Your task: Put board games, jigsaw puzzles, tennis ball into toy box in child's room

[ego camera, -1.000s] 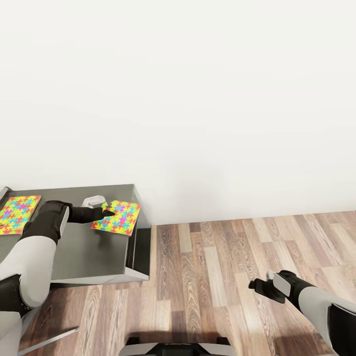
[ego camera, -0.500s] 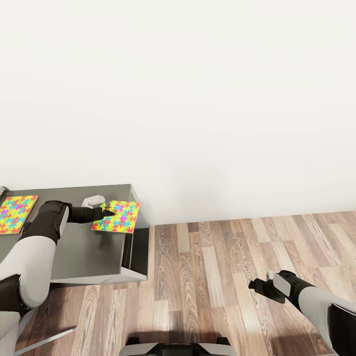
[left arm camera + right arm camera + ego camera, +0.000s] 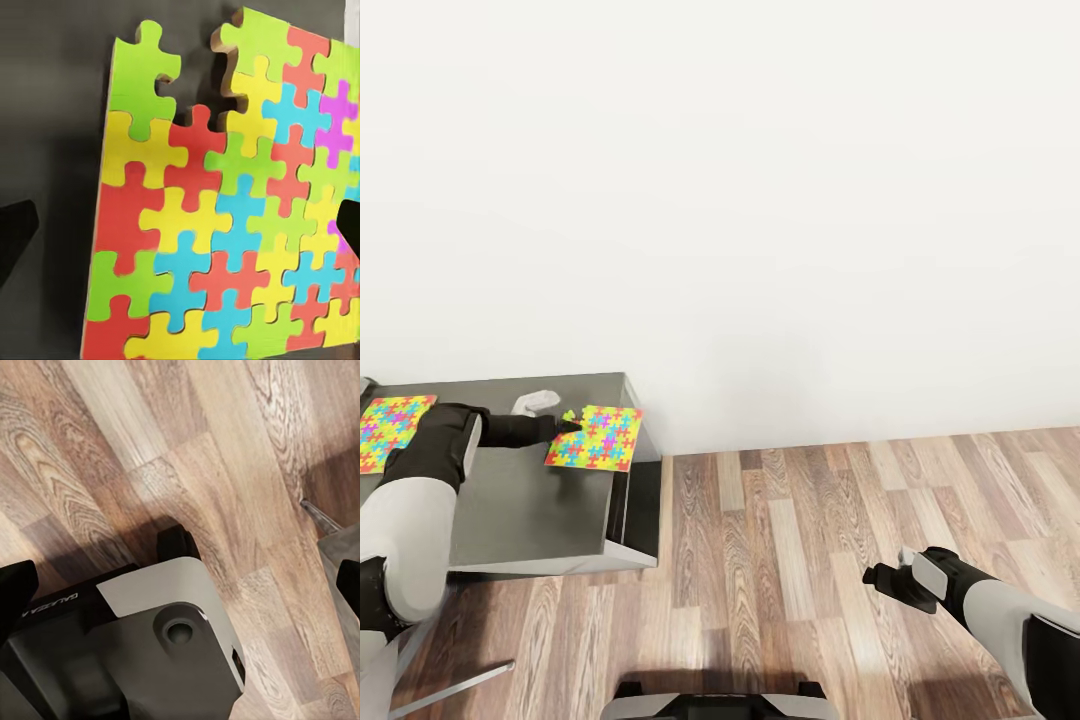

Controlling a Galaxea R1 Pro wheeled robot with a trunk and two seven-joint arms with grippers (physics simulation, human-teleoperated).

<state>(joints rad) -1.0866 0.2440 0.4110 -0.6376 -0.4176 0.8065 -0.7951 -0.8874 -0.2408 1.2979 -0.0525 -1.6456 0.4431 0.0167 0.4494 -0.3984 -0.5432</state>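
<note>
Our left pincer [image 3: 567, 426] hangs spread open over the jigsaw puzzle [image 3: 596, 438] at the counter's [image 3: 530, 500] right edge; another puzzle [image 3: 390, 430] lies at its left edge. Our right pincer [image 3: 878, 576] hangs open above the wooden floor [image 3: 790, 560].

Second jigsaw puzzle [image 3: 390, 430]: running off the head view's left edge, partly hiding behind the left arm.

Robot base housing [image 3: 112, 645]: short line of raised lettering near its dark edge, seen reversed in the right wrist view, too small to read.
Jigsaw puzzle [image 3: 225, 217]: no print.
Table [image 3: 530, 500]: no markings.
</note>
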